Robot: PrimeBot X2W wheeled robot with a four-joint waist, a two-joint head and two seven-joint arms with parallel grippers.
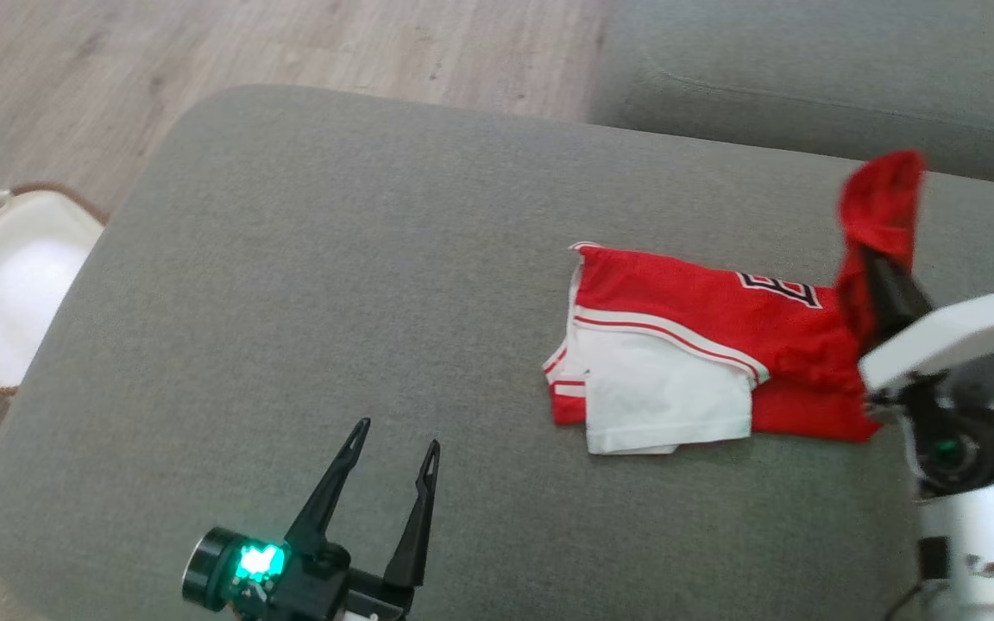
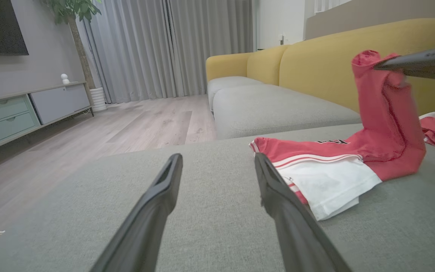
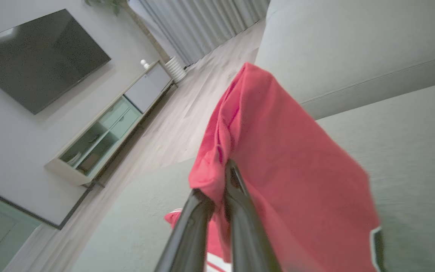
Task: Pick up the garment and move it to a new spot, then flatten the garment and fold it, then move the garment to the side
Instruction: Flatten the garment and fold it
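Note:
A red and white garment [image 1: 687,345] with black lettering lies partly folded on the grey sofa seat [image 1: 333,285], right of centre. Its right end [image 1: 881,207] is lifted off the cushion, pinched by my right gripper [image 1: 881,267], which is shut on the red cloth [image 3: 278,151]. In the left wrist view the raised flap [image 2: 387,113] stands up at the right, held by the other gripper's fingers [image 2: 406,64]. My left gripper [image 1: 393,448] is open and empty, low over the cushion, well left of the garment [image 2: 327,170].
A white basket with a brown rim [image 1: 5,285] sits on the wooden floor at the left. Another grey seat cushion [image 1: 825,78] runs behind the seat. A yellow sofa [image 2: 315,60], a TV cabinet [image 2: 25,109] and curtains lie beyond.

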